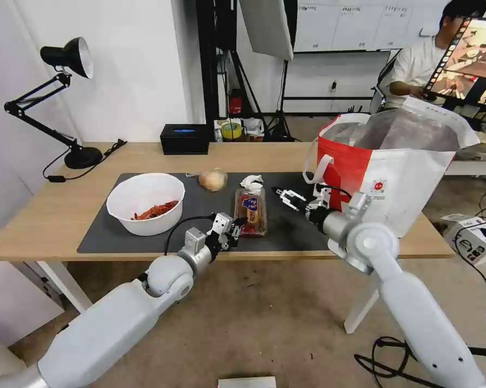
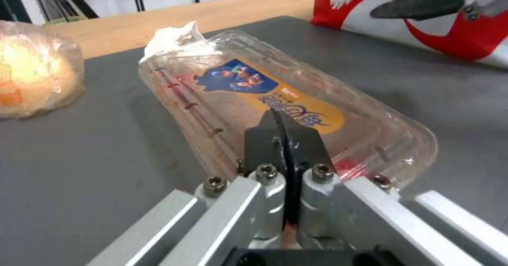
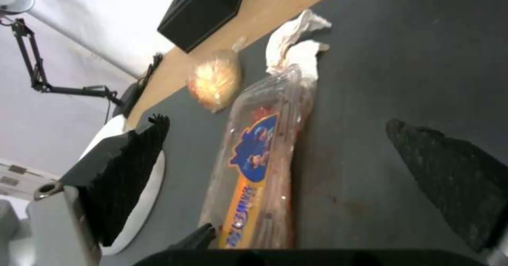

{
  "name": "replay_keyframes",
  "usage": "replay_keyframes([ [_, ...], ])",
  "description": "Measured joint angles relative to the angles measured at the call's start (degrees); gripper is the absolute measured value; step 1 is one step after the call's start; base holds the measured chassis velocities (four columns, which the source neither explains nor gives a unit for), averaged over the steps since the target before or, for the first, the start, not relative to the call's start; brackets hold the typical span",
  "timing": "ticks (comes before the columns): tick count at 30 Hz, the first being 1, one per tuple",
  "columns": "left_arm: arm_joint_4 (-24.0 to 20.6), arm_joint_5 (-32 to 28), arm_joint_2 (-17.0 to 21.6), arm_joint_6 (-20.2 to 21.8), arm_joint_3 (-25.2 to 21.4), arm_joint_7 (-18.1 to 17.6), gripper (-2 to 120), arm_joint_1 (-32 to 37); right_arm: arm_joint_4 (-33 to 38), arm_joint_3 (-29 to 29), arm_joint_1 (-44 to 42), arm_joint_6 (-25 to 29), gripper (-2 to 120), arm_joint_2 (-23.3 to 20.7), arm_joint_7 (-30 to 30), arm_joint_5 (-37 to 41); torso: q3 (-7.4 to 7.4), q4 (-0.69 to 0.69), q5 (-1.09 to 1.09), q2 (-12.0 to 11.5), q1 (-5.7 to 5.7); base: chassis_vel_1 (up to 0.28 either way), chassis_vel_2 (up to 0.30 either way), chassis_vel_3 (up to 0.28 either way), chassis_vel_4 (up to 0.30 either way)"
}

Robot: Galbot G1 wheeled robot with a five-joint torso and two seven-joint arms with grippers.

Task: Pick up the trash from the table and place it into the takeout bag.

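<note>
On the dark mat [image 1: 205, 202] of the table [image 1: 48, 215] lies the trash. The white bowl [image 1: 145, 225] holds red scraps, and the tan wrapped lump [image 1: 213, 179] and crumpled tissue [image 1: 252, 181] lie behind the clear clamshell tray [image 1: 251, 210]. My left gripper [image 1: 234, 229] is shut, its tips over the tray's [image 2: 238, 83] near end with nothing between the fingers [image 2: 264, 139]. My right gripper [image 1: 286, 198] hangs open just right of the tray [image 3: 259, 159], fingers spread wide [image 3: 275, 123]. The red-and-white takeout bag [image 1: 394, 183] stands open at the table's right end.
A black box [image 1: 185, 138] sits at the table's back edge and a black desk lamp [image 1: 64, 102] at the back left. The bag [image 2: 423, 24] stands close behind my right arm. Cables and a box lie on the floor to the right.
</note>
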Motion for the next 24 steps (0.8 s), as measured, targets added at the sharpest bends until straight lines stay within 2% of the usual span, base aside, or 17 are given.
replay_keyframes([
  [6,0.15,-0.48,0.09,-0.06,-0.14,-0.30,0,-0.46,-3.24,-1.87,3.97,-3.22,100,1.29,2.41,2.52,0.00,0.00,0.00,0.00,0.00,0.000,0.000,0.000,0.000],
  [13,-0.26,-0.71,0.13,-0.08,0.10,-0.77,0,-0.37,-6.46,-3.92,7.72,-7.37,100,4.13,8.35,4.34,0.00,0.00,-0.01,0.00,0.00,0.000,0.000,0.000,0.000],
  [24,-1.07,-1.28,-0.01,-0.36,0.49,-0.77,0,-0.13,-10.72,-8.06,10.75,-7.95,100,5.83,8.89,3.84,0.00,0.00,0.00,-0.01,0.00,0.000,0.000,0.000,0.000],
])
